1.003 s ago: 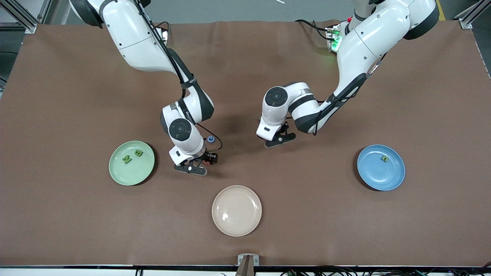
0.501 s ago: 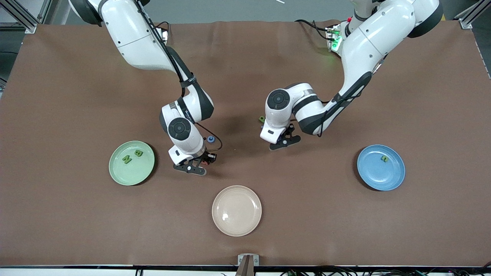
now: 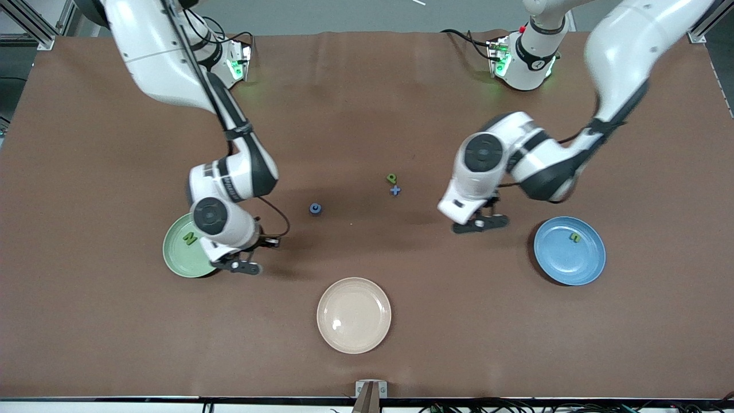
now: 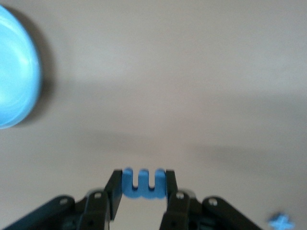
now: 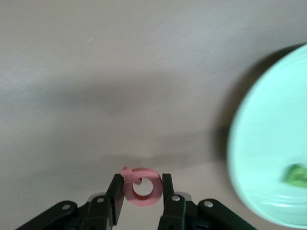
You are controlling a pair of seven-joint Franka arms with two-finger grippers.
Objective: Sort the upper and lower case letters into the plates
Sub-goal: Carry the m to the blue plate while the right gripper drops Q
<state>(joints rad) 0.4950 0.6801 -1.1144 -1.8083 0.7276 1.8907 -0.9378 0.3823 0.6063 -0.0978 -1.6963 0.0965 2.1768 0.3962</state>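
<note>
**Front view: both arms carrying letters toward the plates**

Front view is showing the right gripper [image 3: 239, 266] hanging over the rim of the mint plate [image 3: 175, 261], at mid-height of the frame toward the right arm's end. In its wrist view it is clamping a pink ring-shaped letter [image 5: 141, 190] by its two outer edges. A green N [image 3: 188, 237] is lying in that plate.

The left gripper [image 3: 480, 223] is hovering over bare table beside the blue plate [image 3: 565, 267], pinching a blue three-legged letter [image 4: 144, 184] across its outer legs. One green letter [image 3: 574, 237] is sitting in the blue plate.

Three loose letters are waiting near the frame's centre: a green one [image 3: 391, 178] close to a blue one [image 3: 395, 190], and a round blue one [image 3: 315, 208] apart from them.

These pieces are looking tiny, flat, light and probably fairly stiff. Gripping across opposite flat edges is seeming safest, since a thin piece is likely to twist or pop out under a corner pinch.
</note>
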